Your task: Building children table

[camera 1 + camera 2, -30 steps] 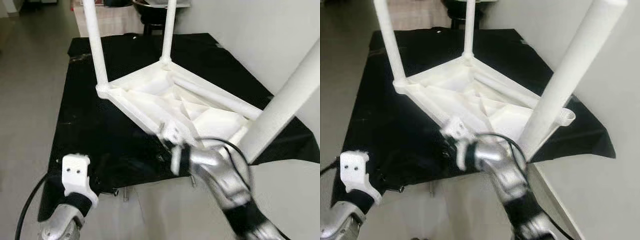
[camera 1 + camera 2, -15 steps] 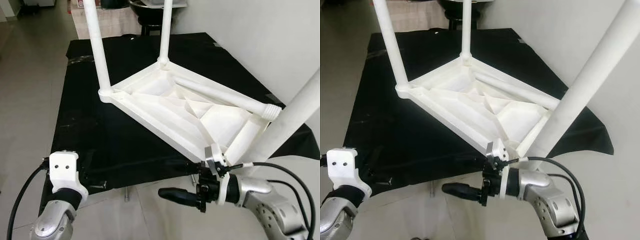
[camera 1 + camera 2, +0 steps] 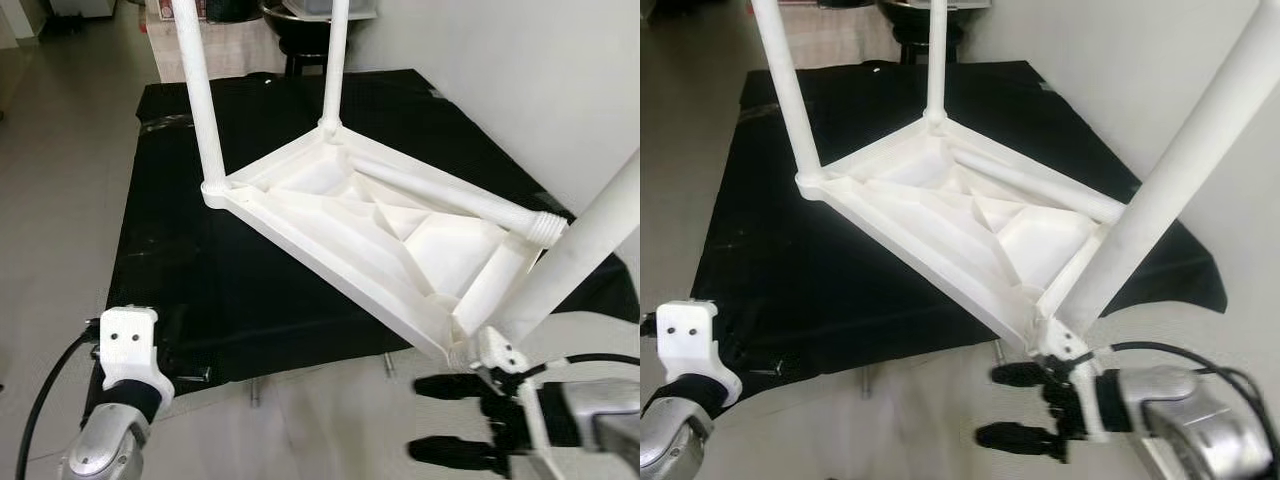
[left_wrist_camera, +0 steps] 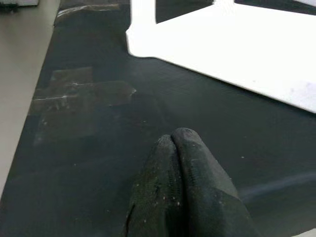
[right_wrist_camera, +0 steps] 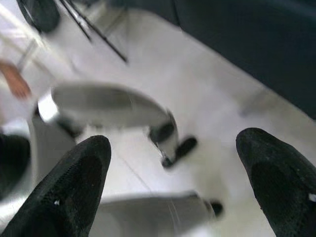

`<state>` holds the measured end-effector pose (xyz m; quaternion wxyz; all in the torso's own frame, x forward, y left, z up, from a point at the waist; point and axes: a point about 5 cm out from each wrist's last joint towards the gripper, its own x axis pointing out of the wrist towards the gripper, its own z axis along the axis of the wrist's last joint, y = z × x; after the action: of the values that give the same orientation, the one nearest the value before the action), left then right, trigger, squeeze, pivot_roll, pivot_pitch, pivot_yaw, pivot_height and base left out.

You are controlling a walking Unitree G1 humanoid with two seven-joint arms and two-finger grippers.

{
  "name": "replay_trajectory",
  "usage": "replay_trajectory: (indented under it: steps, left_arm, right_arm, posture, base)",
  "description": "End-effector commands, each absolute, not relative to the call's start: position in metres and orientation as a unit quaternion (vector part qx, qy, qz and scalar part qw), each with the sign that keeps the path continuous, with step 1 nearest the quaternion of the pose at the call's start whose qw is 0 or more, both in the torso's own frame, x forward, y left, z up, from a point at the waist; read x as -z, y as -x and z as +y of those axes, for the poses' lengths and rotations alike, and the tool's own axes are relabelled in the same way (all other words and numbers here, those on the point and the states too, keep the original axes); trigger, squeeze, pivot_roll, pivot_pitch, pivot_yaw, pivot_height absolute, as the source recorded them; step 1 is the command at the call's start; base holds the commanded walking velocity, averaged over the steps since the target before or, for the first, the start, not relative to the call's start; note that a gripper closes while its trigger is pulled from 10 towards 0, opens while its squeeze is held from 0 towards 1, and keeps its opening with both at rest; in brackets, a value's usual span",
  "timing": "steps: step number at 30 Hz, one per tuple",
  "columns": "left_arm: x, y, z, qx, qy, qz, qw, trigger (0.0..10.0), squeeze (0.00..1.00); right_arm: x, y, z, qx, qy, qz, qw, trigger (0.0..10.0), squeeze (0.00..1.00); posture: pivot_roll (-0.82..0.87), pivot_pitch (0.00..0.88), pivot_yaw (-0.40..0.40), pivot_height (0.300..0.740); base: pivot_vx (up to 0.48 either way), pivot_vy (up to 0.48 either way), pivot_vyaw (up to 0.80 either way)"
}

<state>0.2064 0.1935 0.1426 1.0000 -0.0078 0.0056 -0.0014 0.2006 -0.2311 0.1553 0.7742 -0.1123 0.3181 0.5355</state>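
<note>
Right end effector (image 3: 452,418) lower, agape.

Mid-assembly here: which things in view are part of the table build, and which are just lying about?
Part of the job:
upturned white table top
three standing legs
loose leg lying in the frame
right gripper, open
left gripper, shut

Lying about:
black mat
dark stool behind

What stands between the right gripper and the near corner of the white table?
Nothing visible. The right gripper, fingers open, hovers just below the upturned table's near corner, with only bare floor beneath it.
</note>
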Motion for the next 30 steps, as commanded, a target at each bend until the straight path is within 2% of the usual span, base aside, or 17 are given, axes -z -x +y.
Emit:
replay_trajectory:
  steps: [1, 7, 11, 12, 13, 14, 17, 20, 23, 26, 30]
  left_arm:
    - [-0.140, -0.207, 0.193, 0.012, 0.006, 0.013, 1.000, 10.0, 0.00]
    - [-0.140, -0.207, 0.192, 0.014, 0.006, 0.014, 1.000, 10.0, 0.00]
    - [-0.140, -0.207, 0.192, 0.014, 0.005, 0.013, 1.000, 10.0, 0.00]
    - [-0.140, -0.207, 0.192, 0.014, 0.005, 0.013, 1.000, 10.0, 0.00]
    - [-0.140, -0.207, 0.192, 0.014, 0.005, 0.013, 1.000, 10.0, 0.00]
    - [-0.140, -0.207, 0.193, 0.014, 0.005, 0.013, 1.000, 10.0, 0.00]
    - [-0.140, -0.207, 0.193, 0.015, 0.005, 0.013, 1.000, 10.0, 0.00]
    - [-0.140, -0.207, 0.192, 0.016, 0.004, 0.013, 1.000, 10.0, 0.00]
    - [-0.140, -0.207, 0.191, 0.017, 0.004, 0.013, 1.000, 10.0, 0.00]
    - [-0.140, -0.207, 0.191, 0.017, 0.004, 0.013, 1.000, 10.0, 0.00]
    - [-0.141, -0.207, 0.190, 0.016, 0.004, 0.011, 1.000, 10.0, 0.00]
  right_arm:
    - [-0.159, -0.200, -0.247, -0.515, 0.145, 0.345, 0.771, 10.0, 0.00]
    - [-0.169, -0.199, -0.261, -0.500, 0.184, 0.378, 0.757, 10.0, 0.00]
    - [-0.174, -0.206, -0.267, -0.479, 0.223, 0.383, 0.757, 10.0, 0.00]
    - [-0.174, -0.217, -0.268, -0.452, 0.237, 0.366, 0.778, 10.0, 0.00]
    - [-0.174, -0.217, -0.268, -0.452, 0.237, 0.366, 0.778, 10.0, 0.00]
    - [-0.177, -0.234, -0.268, -0.418, 0.252, 0.334, 0.807, 10.0, 0.00]
    - [-0.179, -0.242, -0.265, -0.409, 0.253, 0.312, 0.819, 10.0, 0.00]
    - [-0.186, -0.247, -0.256, -0.426, 0.241, 0.273, 0.828, 10.0, 0.00]
    - [-0.194, -0.247, -0.234, -0.477, 0.226, 0.220, 0.820, 10.0, 0.00]
    - [-0.195, -0.248, -0.226, -0.492, 0.219, 0.205, 0.818, 10.0, 0.00]
    - [-0.199, -0.254, -0.181, -0.555, 0.200, 0.138, 0.796, 10.0, 0.00]
  posture:
    - [-0.11, 0.096, -0.053, 0.740]
    - [-0.11, 0.099, -0.054, 0.740]
    - [-0.10, 0.102, -0.053, 0.740]
    - [-0.10, 0.104, -0.054, 0.740]
    - [-0.10, 0.104, -0.054, 0.740]
    - [-0.10, 0.104, -0.052, 0.740]
    - [-0.10, 0.104, -0.052, 0.740]
    - [-0.10, 0.105, -0.051, 0.740]
    - [-0.09, 0.106, -0.050, 0.740]
    - [-0.09, 0.106, -0.050, 0.740]
    - [-0.08, 0.104, -0.053, 0.740]
  base:
    - [0.000, 0.000, -0.77]
    - [0.000, 0.000, -0.77]
    - [0.000, 0.000, 0.00]
    - [0.000, 0.000, 0.00]
    - [0.000, 0.000, 0.00]
    - [0.000, 0.000, 0.00]
    - [0.000, 0.000, 0.00]
    - [0.000, 0.000, 0.00]
    - [0.000, 0.000, 0.00]
    - [0.000, 0.000, 0.00]
    - [0.000, 0.000, 0.00]
